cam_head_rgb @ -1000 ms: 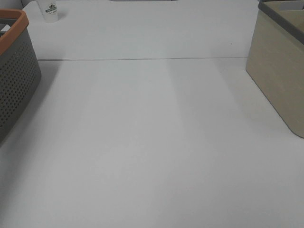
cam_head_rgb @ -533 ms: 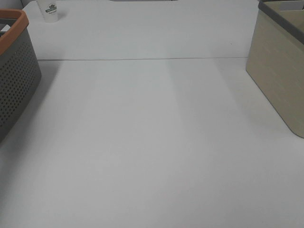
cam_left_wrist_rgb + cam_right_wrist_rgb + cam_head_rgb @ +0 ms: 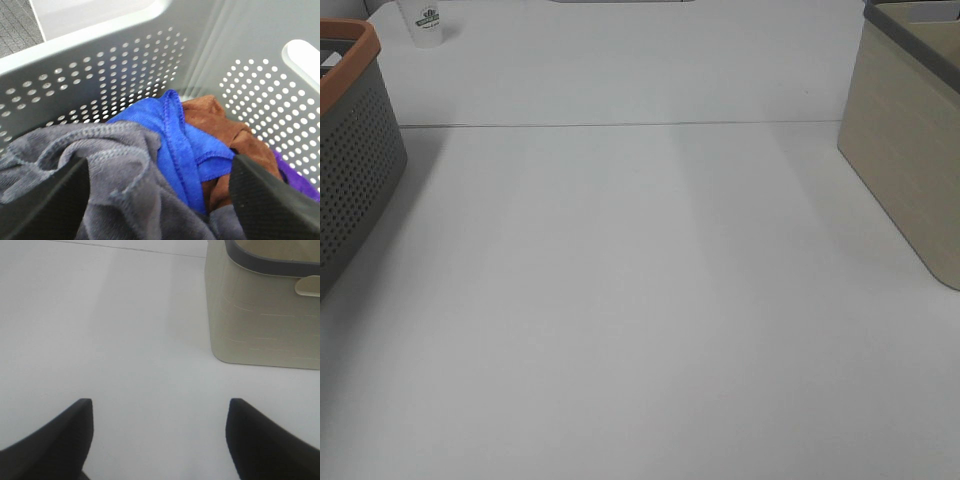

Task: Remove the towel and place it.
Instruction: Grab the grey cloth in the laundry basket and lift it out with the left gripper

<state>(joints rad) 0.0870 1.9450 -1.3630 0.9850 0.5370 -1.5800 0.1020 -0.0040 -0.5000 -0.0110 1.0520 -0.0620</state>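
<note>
1. Inside the perforated basket, the left gripper has its fingers spread wide, clamping nothing.
2. Grey towel lies bunched between those fingers.
3. Beyond it lie a blue cloth, then a brown cloth.
4. Right gripper has its fingers apart over the white table, with a beige basket farther off.

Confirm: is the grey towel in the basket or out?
In: the towel lies crumpled inside the perforated basket, the open left gripper straddling it.

Left jaws, right jaws: wide apart
</note>
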